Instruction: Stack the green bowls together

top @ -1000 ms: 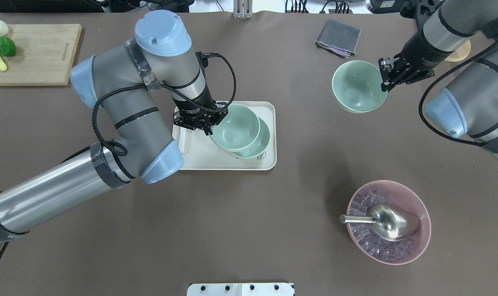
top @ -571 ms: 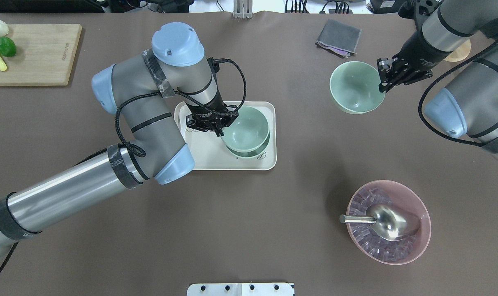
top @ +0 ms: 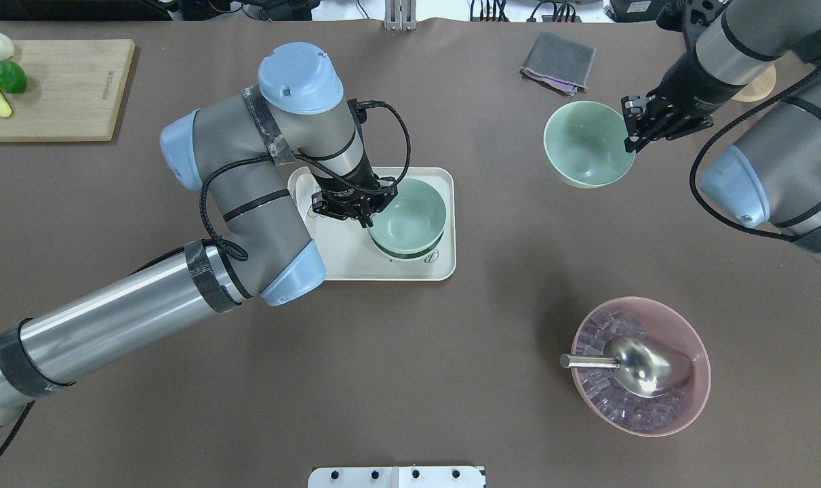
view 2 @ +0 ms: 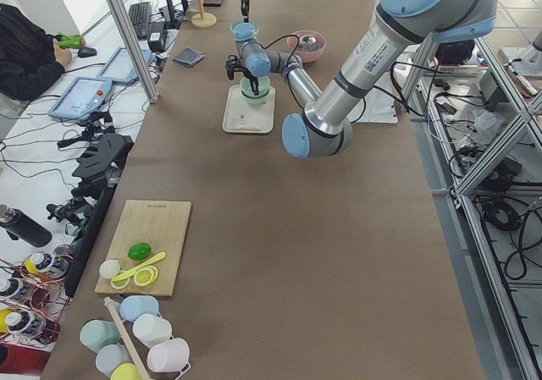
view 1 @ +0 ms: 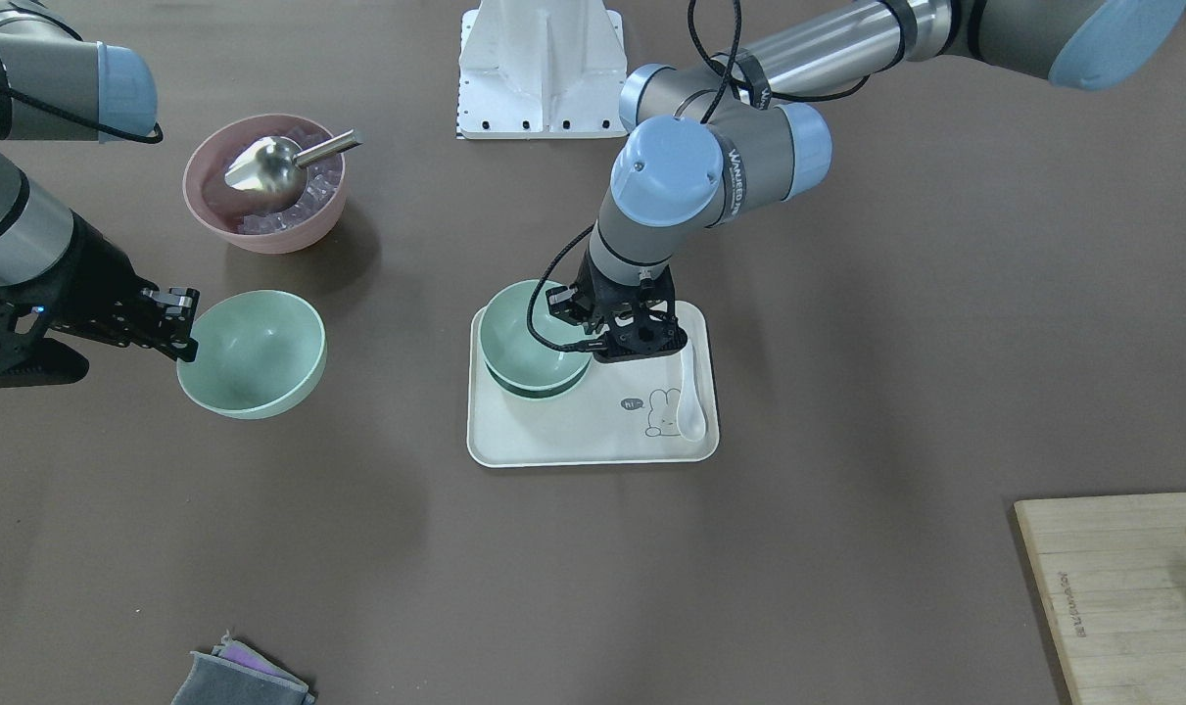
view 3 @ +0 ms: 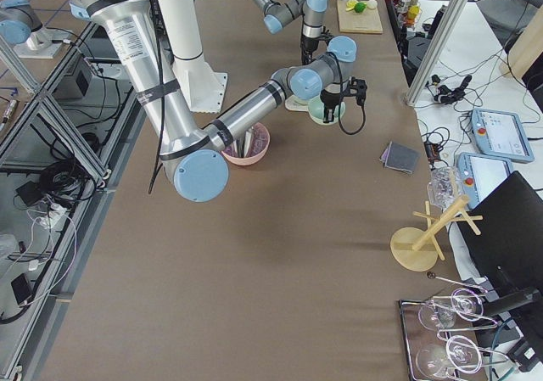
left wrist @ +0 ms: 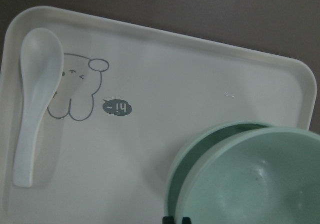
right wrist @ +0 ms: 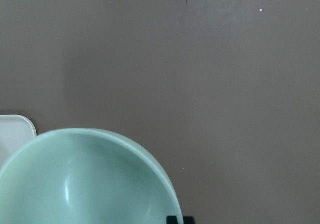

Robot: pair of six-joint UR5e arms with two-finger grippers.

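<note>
L gripper (top: 364, 215) clamped on left rim of top green bowl (top: 410, 211), which sits inside second bowl (top: 420, 253) on white tray (top: 356, 266), mid-table. R gripper (top: 630, 135) pinching rim of third bowl (top: 583, 146), far right, well apart from tray. Spoon (view 1: 690, 392) lies at tray's left end.

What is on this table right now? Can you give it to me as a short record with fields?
Left end effector: shut on rim of upper green bowl
Upper green bowl: inside lower green bowl, slightly off-centre
Lower green bowl: on white tray
Right end effector: shut on rim of third green bowl, away from the tray
Tray extras: white spoon
Elsewhere: pink bowl with metal scoop
Stack so far: two of three bowls
</note>
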